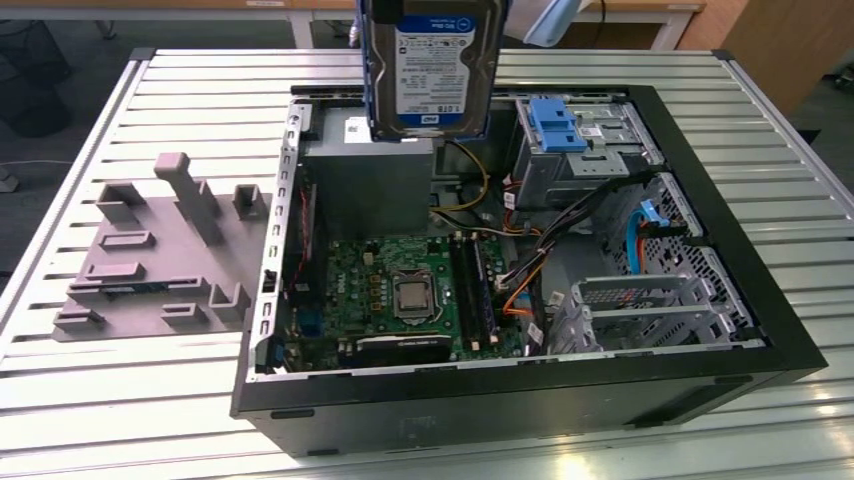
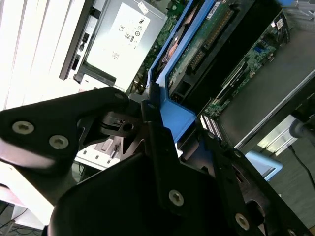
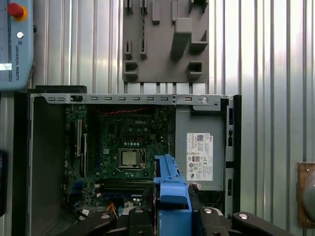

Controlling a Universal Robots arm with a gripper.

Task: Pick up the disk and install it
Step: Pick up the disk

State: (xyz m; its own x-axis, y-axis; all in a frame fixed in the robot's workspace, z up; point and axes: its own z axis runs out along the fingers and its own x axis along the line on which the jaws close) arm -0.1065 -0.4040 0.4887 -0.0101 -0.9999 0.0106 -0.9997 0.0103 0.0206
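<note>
My claw [image 3: 173, 216] is clamped on the disk [image 1: 430, 70] by its blue plastic rails. Flat silver slab w/ blue-white label, upright, held above the open black case [image 1: 534, 405], green board [image 1: 400, 290] inside.

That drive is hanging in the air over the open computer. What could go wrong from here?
1. The fingers seem to pinch the disk by its blue plastic rail; if it slipped, it could fall into the open case, perhaps onto the motherboard.
2. Loose cables lie beside the drive cage and might snag the disk.
</note>
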